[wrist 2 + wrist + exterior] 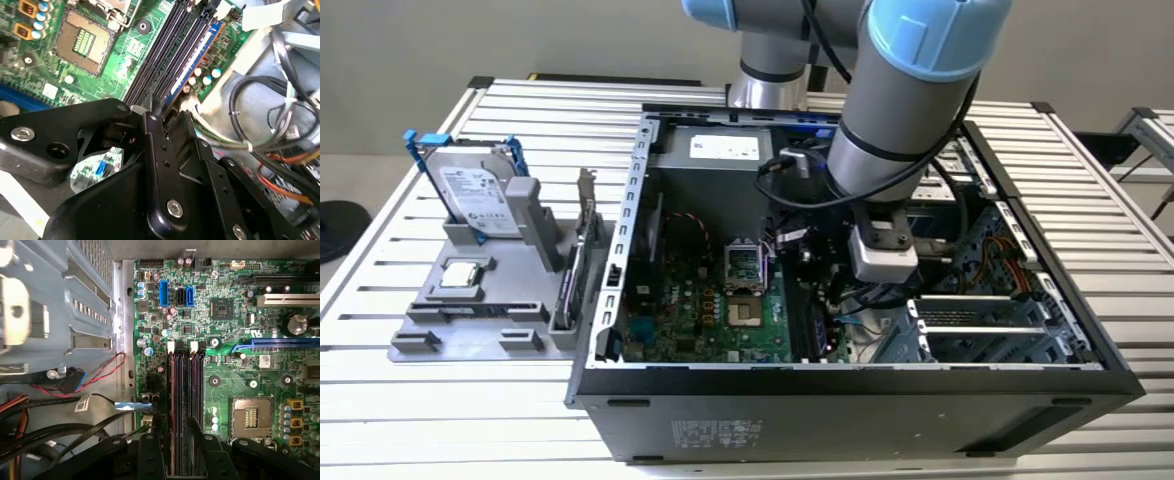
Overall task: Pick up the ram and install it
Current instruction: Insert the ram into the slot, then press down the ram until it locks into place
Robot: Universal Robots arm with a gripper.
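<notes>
Black gripper (pixel 162 110) linkage looms closest in the second wrist view, its two fingers drawn in tight over the motherboard (pixel 130 50). Between them runs the near end of the ram (pixel 197 57), a thin blue edge standing on its long side. By my read, the gripper is clamped on that stick rather than hanging free, though the contact itself is tucked behind the finger links.

The ram lies along the outermost of the memory slots (pixel 160 55), on the side away from the open CPU socket (pixel 82 42) and next to the bundle of cables (pixel 260 100). It runs parallel to the black slots beside it. I cannot tell whether its bottom edge is fully down in the slot or only resting in the mouth.

In the first wrist view the fingers straddle the same bank of slots (pixel 187 400), with the white latches (pixel 171 346) visible at the far end.

Out in the exterior view the arm reaches straight down into the open computer case (pixel 854 385). Off to that view's left, the grey parts tray (pixel 414 320) holds a hard drive (pixel 474 195) and a square CPU chip (pixel 463 275).

So the pick-up looks done, and this is the install step. I judge that seating calls for the stick to stay square to the slot, with even downward pressure along its length until the latches close.
</notes>
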